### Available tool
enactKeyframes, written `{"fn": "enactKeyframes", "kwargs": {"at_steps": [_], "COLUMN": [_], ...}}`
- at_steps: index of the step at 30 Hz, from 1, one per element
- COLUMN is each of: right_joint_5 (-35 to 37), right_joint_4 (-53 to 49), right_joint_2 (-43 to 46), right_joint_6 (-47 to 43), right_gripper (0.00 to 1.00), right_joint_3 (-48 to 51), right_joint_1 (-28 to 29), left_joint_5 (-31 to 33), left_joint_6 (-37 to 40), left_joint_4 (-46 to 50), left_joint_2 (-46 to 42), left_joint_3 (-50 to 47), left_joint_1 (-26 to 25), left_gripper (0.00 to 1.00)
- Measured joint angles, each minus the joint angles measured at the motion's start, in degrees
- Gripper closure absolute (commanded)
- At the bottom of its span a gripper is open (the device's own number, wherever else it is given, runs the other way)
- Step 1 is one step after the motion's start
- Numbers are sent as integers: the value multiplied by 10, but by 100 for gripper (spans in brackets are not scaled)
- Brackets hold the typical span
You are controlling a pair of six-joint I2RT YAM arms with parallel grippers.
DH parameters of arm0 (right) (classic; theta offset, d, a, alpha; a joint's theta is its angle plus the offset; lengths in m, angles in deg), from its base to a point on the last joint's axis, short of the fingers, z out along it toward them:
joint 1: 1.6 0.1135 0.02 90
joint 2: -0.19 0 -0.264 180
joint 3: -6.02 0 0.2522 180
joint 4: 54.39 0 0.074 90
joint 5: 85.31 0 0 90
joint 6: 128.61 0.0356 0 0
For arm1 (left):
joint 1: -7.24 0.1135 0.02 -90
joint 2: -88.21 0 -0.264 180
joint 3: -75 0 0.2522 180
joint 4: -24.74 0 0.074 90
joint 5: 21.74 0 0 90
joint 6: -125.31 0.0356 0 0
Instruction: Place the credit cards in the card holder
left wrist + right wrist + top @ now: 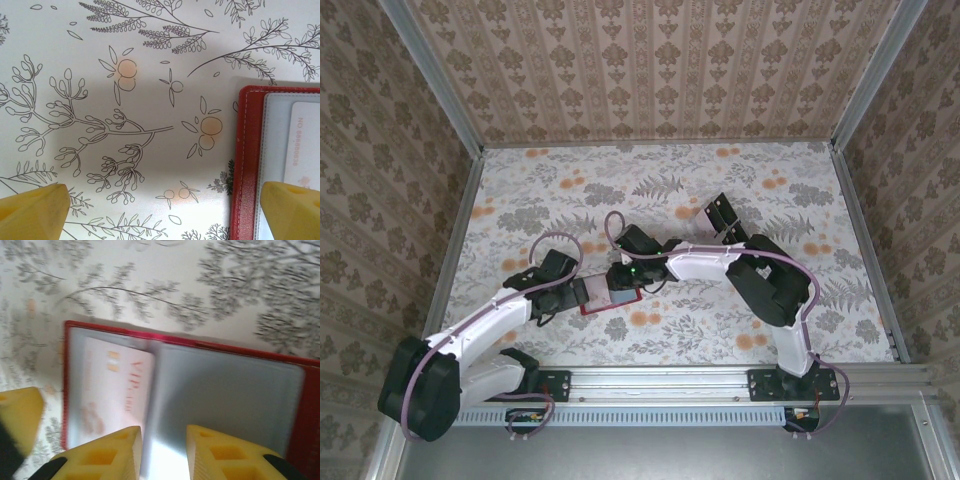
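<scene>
The card holder (611,300) lies open on the flowered table (570,190), a little left of centre in the lower half of the top view, red rim up and greyish inside showing. The left gripper (568,292) sits at its left side and the right gripper (624,278) just above its upper right corner.

In the right wrist view the card holder (220,390) spans most of the frame. 1 pale pink credit card (112,390), with a gold chip and red lettering, lies in its left pocket (the right pocket looks bare grey, though the picture is blurred). The right gripper (164,455) hangs at the bottom edge over the centre fold, its 2 yellow fingers (105,457) a narrow gap apart, with nothing clamped between them.

In the left wrist view the left gripper (160,212) is spread wide, 1 fingertip in each bottom corner, and grips nothing. The right-hand one overlaps the card holder (247,165) at the frame's right edge, where the card (305,145) shows small print.

Right of centre in the top view, well apart from the holder, stands a dark angled object.
</scene>
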Motion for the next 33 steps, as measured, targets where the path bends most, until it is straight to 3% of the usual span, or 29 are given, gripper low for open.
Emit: {"fn": "enactKeyframes", "kwargs": {"at_steps": [15, 33], "right_joint_5": [23, 23], "right_joint_4": [10, -6], "right_joint_2": [39, 30], "right_joint_6": [13, 8], "right_gripper": [80, 83], "right_joint_3": [52, 2], "right_joint_1": [-28, -4], "left_joint_5": [0, 0], "left_joint_6": [2, 11], "left_joint_4": [-3, -24], "left_joint_2": [22, 65], "left_joint_3": [0, 10], "left_joint_1": [0, 0], "left_gripper": [0, 0]}}
